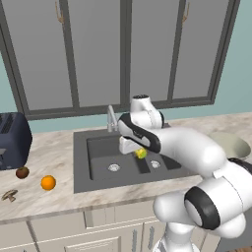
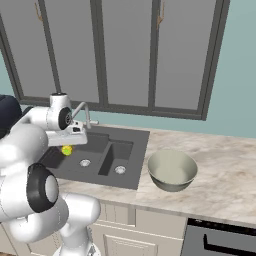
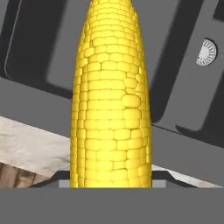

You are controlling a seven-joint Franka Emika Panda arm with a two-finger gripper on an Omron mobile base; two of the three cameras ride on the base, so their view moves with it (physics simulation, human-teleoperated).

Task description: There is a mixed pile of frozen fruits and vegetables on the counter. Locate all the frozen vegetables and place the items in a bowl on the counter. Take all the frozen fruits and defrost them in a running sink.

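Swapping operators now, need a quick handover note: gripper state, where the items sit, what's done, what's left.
Gripper: shut on the corn, held above the sink.
Bowl: on the counter right of the sink, nothing in it.
Orange, a brown round item and a mushroom lie on the counter left of the sink, by the toaster.
Done: corn picked up.
Left: corn and other vegetables into the bowl; fruit into the sink, under the faucet, running.

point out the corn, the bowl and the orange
corn (image 3: pixel 111 96): hand view, middle of the cob
bowl (image 2: pixel 172 181): right base view, outer wall
orange (image 1: pixel 48 182): left base view, centre of the fruit
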